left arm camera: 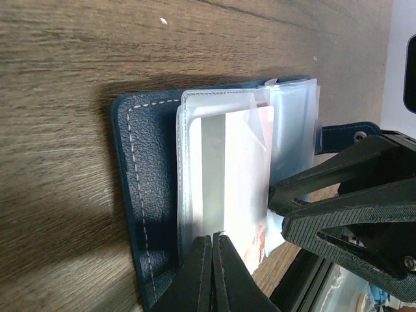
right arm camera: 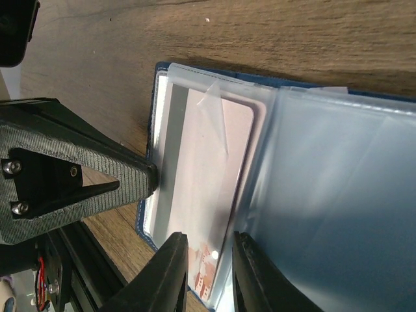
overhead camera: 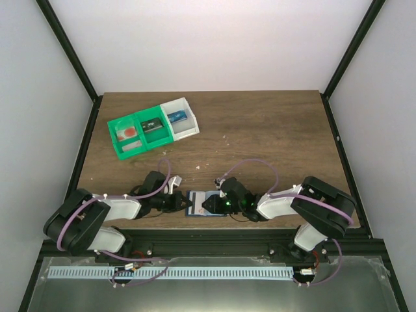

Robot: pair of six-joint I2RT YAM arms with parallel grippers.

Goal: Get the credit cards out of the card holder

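The card holder (overhead camera: pixel 195 197) lies open on the table near the front edge, a blue wallet (left arm camera: pixel 140 182) with clear sleeves. A pale credit card (left arm camera: pixel 234 169) with a grey stripe sits in the top sleeve (right arm camera: pixel 208 169). My left gripper (left arm camera: pixel 213 238) is shut, its tips pressed down on the end of that sleeve, and I see nothing between them. It also shows side-on (right arm camera: pixel 152 177) in the right wrist view. My right gripper (right arm camera: pixel 209 250) is open a little, one finger over the card and the other on the flipped sleeves (right arm camera: pixel 331 195).
A green-and-white three-compartment tray (overhead camera: pixel 112 127) stands at the back left with small items in it. Both grippers (overhead camera: pixel 184 202) (overhead camera: pixel 208 205) meet over the wallet from opposite sides, close together. The table's front rail runs just in front of them.
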